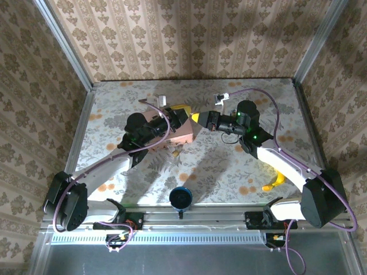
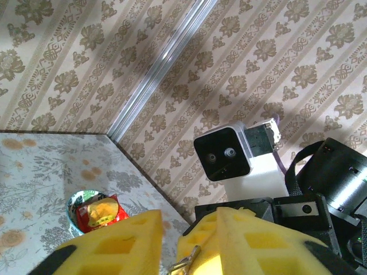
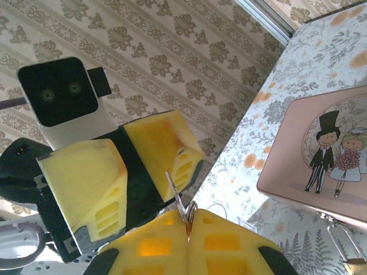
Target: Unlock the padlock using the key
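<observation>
My right gripper (image 3: 187, 229) is shut on the silver key (image 3: 176, 197), whose blade sticks up out of the pads next to its ring. The key tip lies against one yellow finger (image 3: 166, 143) of my left gripper (image 1: 184, 116), which faces the right gripper (image 1: 199, 118) above the pink box (image 1: 182, 134). In the left wrist view the left gripper (image 2: 170, 240) is open by a narrow gap, with the key (image 2: 186, 260) at its lower edge. The small brass padlock (image 3: 351, 264) hangs at the front of the pink box (image 3: 321, 154), apart from both grippers.
A yellow banana toy (image 1: 274, 182) lies by the right arm. A dark blue cup (image 1: 180, 197) stands at the front rail. Small white cameras (image 1: 161, 100) sit on the two arms. A red and yellow snack packet (image 2: 92, 212) lies in a bowl on the floral table.
</observation>
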Robot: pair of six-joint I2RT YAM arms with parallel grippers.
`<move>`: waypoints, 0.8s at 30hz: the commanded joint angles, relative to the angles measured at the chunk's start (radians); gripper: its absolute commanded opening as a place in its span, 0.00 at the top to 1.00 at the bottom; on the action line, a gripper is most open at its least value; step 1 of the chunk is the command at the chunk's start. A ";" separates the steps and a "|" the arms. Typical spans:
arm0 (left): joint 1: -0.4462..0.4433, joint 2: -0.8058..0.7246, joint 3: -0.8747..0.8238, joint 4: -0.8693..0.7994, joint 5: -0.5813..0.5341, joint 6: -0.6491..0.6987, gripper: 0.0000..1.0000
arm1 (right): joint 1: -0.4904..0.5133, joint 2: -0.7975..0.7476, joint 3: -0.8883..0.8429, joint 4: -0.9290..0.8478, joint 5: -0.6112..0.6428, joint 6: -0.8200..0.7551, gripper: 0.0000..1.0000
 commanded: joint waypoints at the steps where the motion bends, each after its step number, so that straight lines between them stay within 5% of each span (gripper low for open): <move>1: 0.008 0.011 -0.010 0.042 0.000 -0.013 0.63 | 0.006 -0.021 -0.010 0.057 -0.025 0.014 1.00; 9: 0.008 0.045 -0.012 0.066 0.028 -0.037 0.69 | 0.007 -0.012 -0.006 0.077 -0.027 0.025 1.00; 18: 0.010 0.068 -0.009 0.119 0.050 -0.057 1.00 | 0.008 -0.003 -0.010 0.077 -0.031 0.030 1.00; 24: 0.031 0.050 -0.005 0.089 0.076 -0.036 1.00 | 0.008 -0.015 0.001 -0.009 -0.019 -0.031 0.94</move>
